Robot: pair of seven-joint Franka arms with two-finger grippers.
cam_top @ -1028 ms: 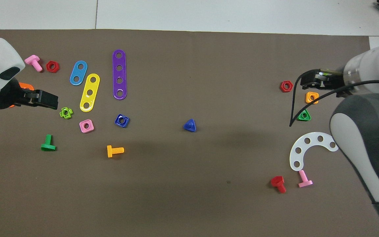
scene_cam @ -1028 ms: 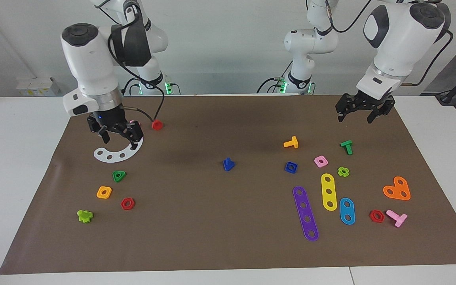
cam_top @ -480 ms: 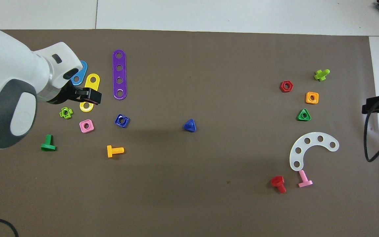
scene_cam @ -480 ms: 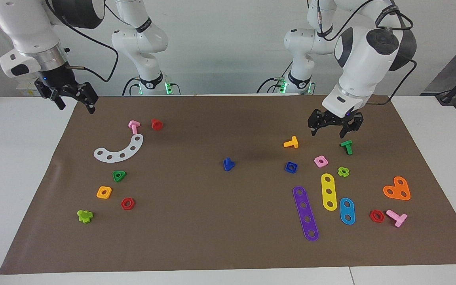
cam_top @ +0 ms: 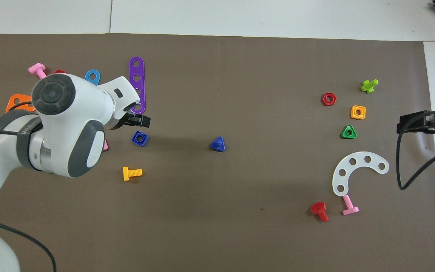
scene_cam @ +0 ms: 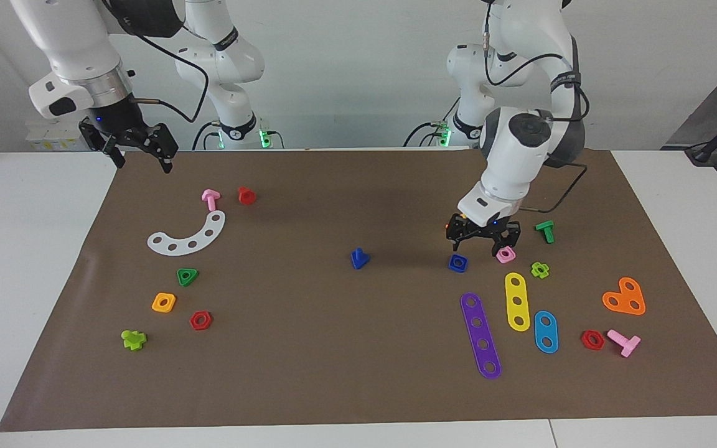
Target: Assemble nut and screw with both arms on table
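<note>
Fingers [scene_cam: 458, 235] on the left gripper [scene_cam: 482, 239] look spread, well above the square blue nut [scene_cam: 457, 263], not touching it. Its arm hides the pink nut [scene_cam: 505, 254] from overhead. The triangular-headed blue screw [scene_cam: 359, 258] sits mid-table [scene_cam: 35, 261]; the right gripper [scene_cam: 137, 149] waits, spread.

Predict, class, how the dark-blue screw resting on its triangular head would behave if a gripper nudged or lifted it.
The screw stands shaft-up on its flat triangular head, so a nudge would probably slide it, not roll it. It looks like small moulded plastic, so likely light and stiff. Its short shaft gives fingers little to hold; a careless pinch might tip it.
</note>
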